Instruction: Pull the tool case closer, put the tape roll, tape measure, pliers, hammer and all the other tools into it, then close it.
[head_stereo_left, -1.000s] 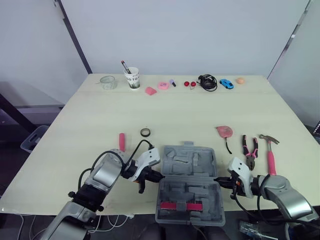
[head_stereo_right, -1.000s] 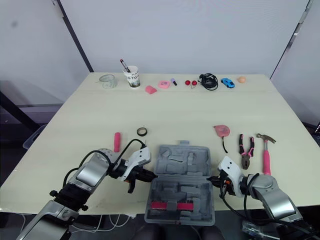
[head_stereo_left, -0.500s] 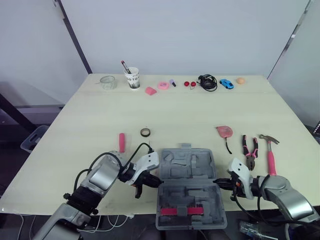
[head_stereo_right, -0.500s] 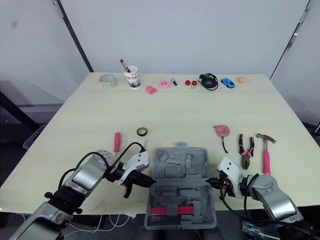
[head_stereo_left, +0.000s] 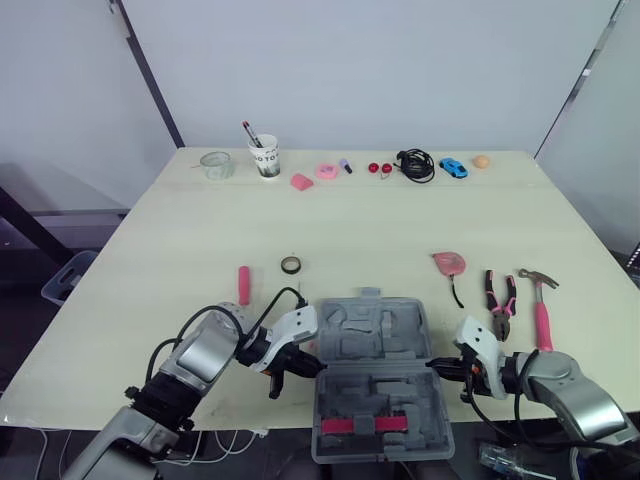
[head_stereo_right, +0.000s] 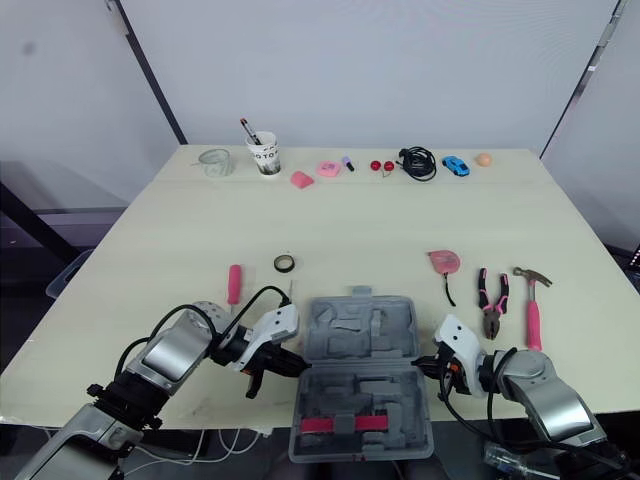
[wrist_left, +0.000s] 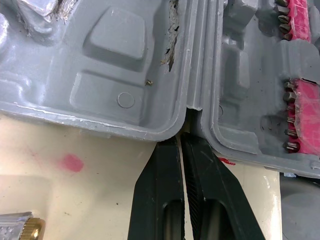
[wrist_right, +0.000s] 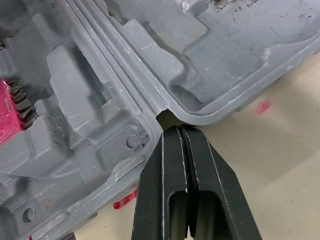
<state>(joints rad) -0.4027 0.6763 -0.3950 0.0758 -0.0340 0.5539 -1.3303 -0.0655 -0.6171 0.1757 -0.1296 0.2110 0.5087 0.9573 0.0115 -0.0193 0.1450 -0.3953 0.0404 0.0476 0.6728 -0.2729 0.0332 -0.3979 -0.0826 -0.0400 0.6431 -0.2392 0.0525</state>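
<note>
While the grey moulded-plastic tool case (head_stereo_left: 378, 372) lies open at the near edge of the pale wooden worktop (head_stereo_left: 350, 220), both claws meet it at its hinge line. The left gripper (wrist_left: 181, 141) has its two black fingers pressed together, tips in the hinge notch on the case's left side. The right gripper (wrist_right: 180, 131) is likewise closed at the right-side notch. Beyond the case's far left corner lie a small dark tape roll (head_stereo_left: 291, 265) and a pink-handled screwdriver (head_stereo_left: 243, 283). Toward the right edge lie a pink tape measure (head_stereo_left: 449, 263), pink-handled pliers (head_stereo_left: 500, 300) and a pink-handled hammer (head_stereo_left: 541, 305).
</note>
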